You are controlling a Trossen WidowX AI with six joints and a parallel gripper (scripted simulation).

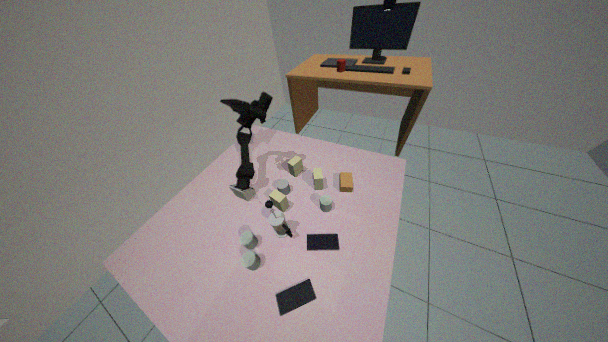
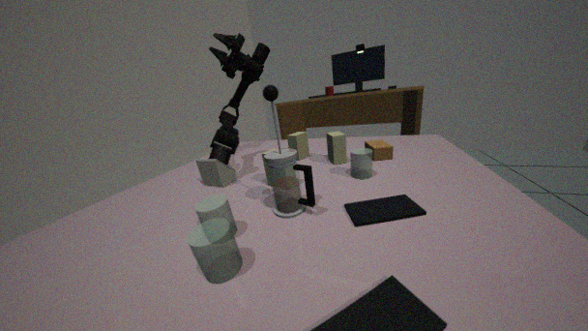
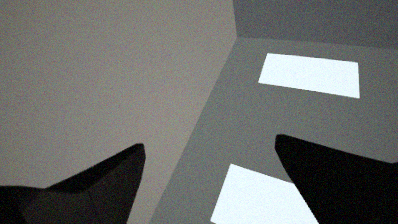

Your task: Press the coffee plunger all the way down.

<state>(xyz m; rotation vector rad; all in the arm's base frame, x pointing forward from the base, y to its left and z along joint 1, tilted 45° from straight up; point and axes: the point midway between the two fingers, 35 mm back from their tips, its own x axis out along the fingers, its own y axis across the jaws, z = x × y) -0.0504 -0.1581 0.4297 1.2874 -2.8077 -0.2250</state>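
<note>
In the top view, the coffee press (image 1: 278,222) is seen standing on the pink table top (image 1: 350,280), in front of the arm's base (image 1: 243,192) and just beside a yellow block (image 1: 279,199). Its plunger knob (image 1: 269,204) is drawn up and appears toward the arm, while the black handle (image 1: 287,230) is turned the opposite way, toward a dark flat pad (image 1: 322,242). The gripper (image 1: 234,105) is held high above the base, well apart from the press, with nothing between its widely spread fingers. A grey tiled floor (image 1: 500,225) is seen around the table, and a wooden desk (image 1: 360,80) with a monitor (image 1: 384,25) is placed by the far wall.

In the exterior view, the coffee press (image 2: 286,183) is shown upright, its long axis vertical. The thin rod (image 2: 276,126) is raised well above the lid and topped by the plunger knob (image 2: 270,92); the handle (image 2: 307,184) is turned to the right of the frame. Brown liquid fills the lower part of the glass. Two pale cylinders (image 2: 215,242) are set near the front, and the gripper (image 2: 223,45) is raised up and away from the knob, its fingers parted.

In the wrist view, the two dark fingers are seen wide apart, with only wall, ceiling and two bright ceiling panels (image 3: 310,75) beyond them. The press is not shown here.
</note>
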